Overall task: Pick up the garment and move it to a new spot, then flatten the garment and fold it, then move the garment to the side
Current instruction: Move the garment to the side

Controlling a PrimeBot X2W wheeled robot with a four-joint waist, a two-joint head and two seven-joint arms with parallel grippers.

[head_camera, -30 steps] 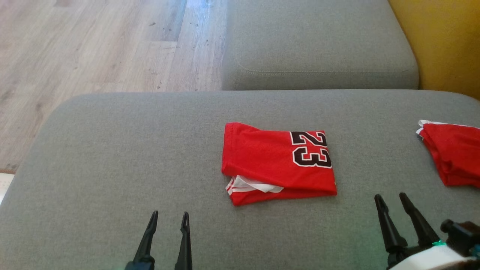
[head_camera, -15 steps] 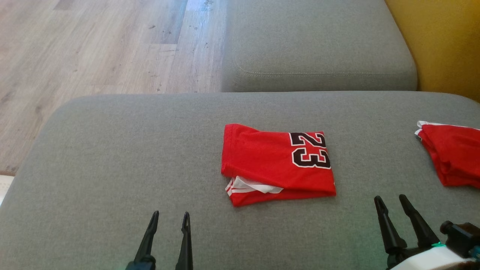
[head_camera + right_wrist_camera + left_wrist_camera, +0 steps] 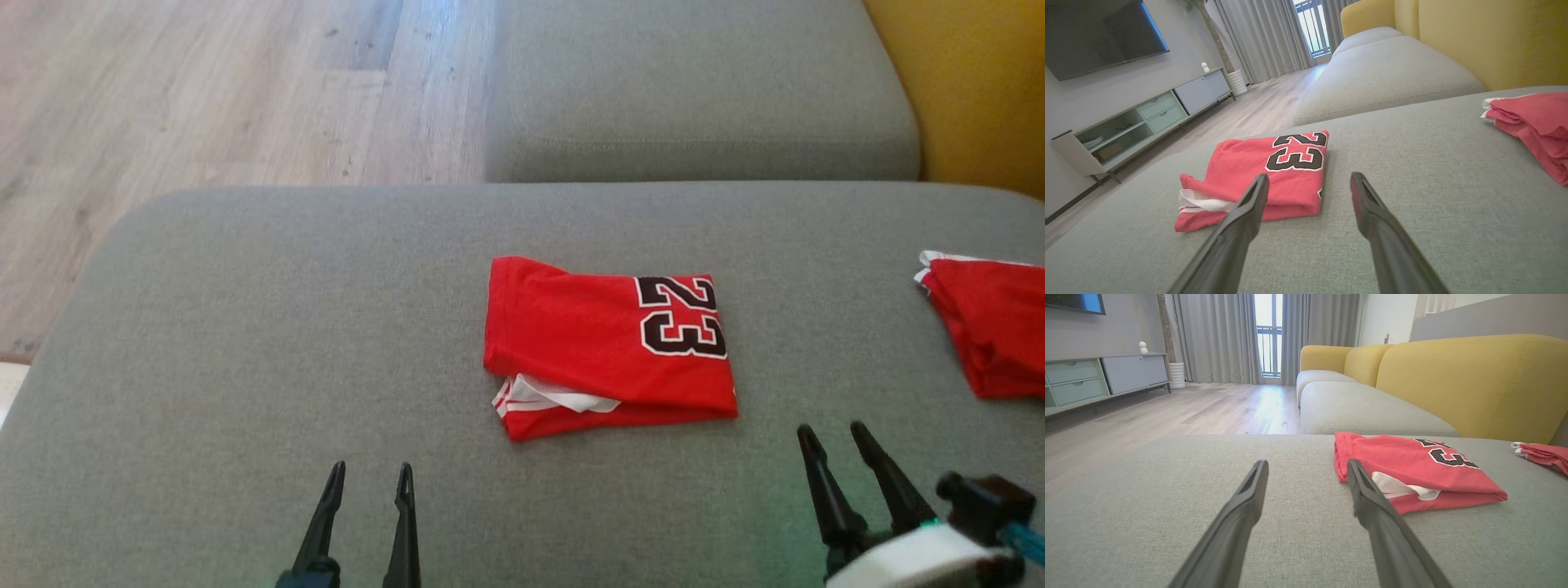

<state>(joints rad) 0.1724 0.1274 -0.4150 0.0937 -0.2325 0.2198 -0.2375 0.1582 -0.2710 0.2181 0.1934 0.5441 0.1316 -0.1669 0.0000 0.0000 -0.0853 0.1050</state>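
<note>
Folded red jersey with black 23 (image 3: 608, 347) lies mid-cushion on the grey fabric sofa seat (image 3: 245, 343); left fingers (image 3: 325, 510) and right fingers (image 3: 823, 482) hover nearby, spread apart, empty.

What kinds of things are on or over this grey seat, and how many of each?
Red garments: 2 (garment numbered 23, second red garment at the right edge)
Grippers with dark fingers: 2 (left gripper, right gripper, both open)
Total: 4

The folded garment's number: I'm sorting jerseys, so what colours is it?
Black digits outlined in white, on the red garment; clearest in the right wrist view.
</note>
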